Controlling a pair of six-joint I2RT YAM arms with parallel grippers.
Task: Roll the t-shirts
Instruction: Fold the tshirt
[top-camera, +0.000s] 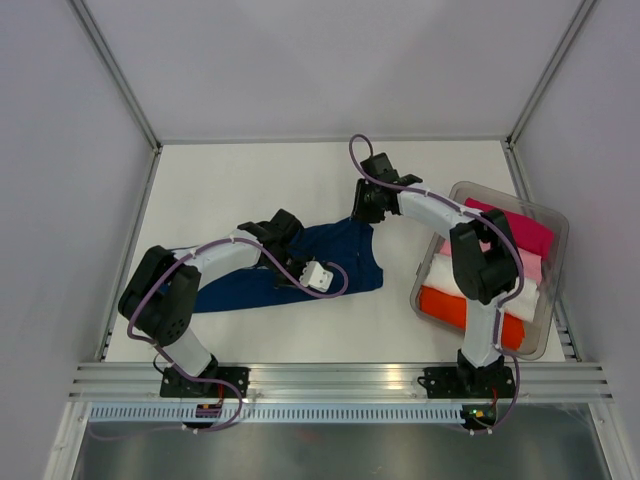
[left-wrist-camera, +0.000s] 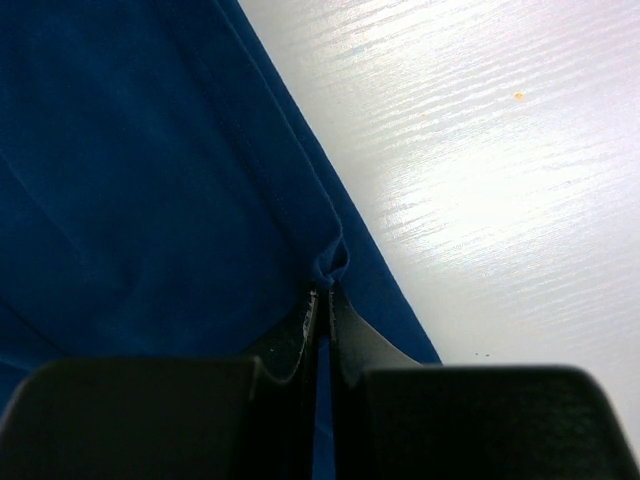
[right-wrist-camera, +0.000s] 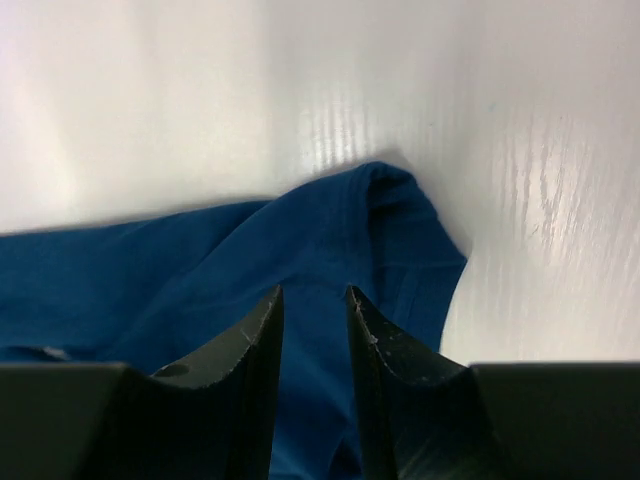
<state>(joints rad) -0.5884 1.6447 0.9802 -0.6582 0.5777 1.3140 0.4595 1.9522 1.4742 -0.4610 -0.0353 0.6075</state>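
Note:
A dark navy t-shirt (top-camera: 330, 262) lies flattened across the middle of the white table. In the left wrist view my left gripper (left-wrist-camera: 325, 292) is shut on a small pinched fold at the hem edge of this navy t-shirt (left-wrist-camera: 130, 180). From above, the left gripper (top-camera: 281, 231) sits near the shirt's middle. My right gripper (top-camera: 368, 206) hovers at the shirt's far-right corner. In the right wrist view the right gripper (right-wrist-camera: 313, 292) stands open over the navy t-shirt (right-wrist-camera: 200, 270). Blue cloth shows in the gap and neither finger presses on it.
A clear plastic bin (top-camera: 553, 300) stands at the right, next to the right arm. It holds rolled tees: magenta (top-camera: 520, 228), pale pink (top-camera: 527, 266), white (top-camera: 445, 272) and orange-red (top-camera: 445, 303). Grey walls and metal rails enclose the table.

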